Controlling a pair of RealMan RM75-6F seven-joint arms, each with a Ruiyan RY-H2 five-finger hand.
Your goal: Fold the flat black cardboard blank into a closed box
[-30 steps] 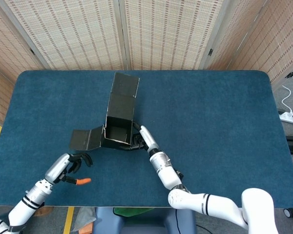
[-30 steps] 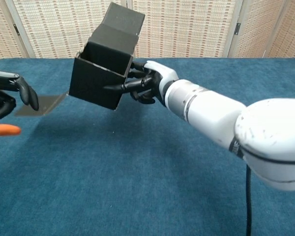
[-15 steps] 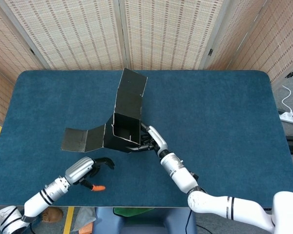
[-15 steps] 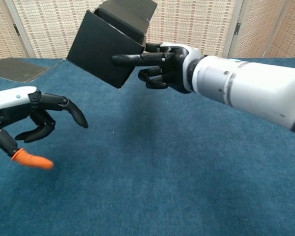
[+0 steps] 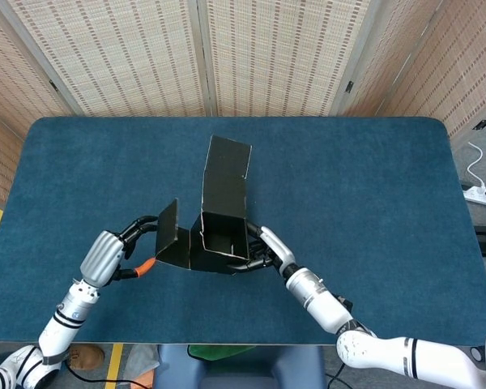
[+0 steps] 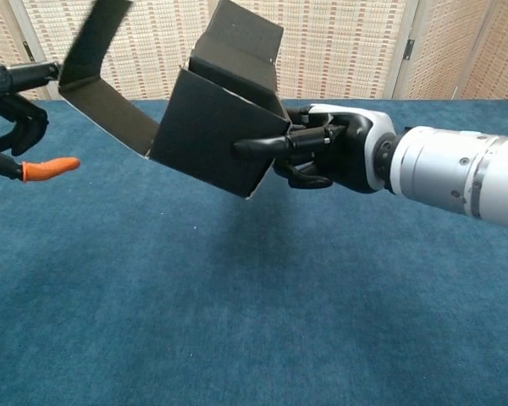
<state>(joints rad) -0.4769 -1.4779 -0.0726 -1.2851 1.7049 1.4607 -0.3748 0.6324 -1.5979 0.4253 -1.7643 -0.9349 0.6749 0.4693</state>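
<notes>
The right hand [image 6: 334,156] is gripping the half-folded box [image 5: 223,231] off the table [image 5: 373,203]. The left hand [image 5: 117,251] is touching the side flap [image 5: 167,233]; whether it grips is unclear, being partly cut off in the chest view.

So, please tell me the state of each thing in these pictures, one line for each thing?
Box: partly folded, open on top, lifted off the table, tilted.
Side flap: unfolded, bent upward at the box's left.
Top flap: standing open, not closed.
Right hand: grips the box's side.
Left hand: touches the side flap.
Table: covered in blue cloth.
</notes>
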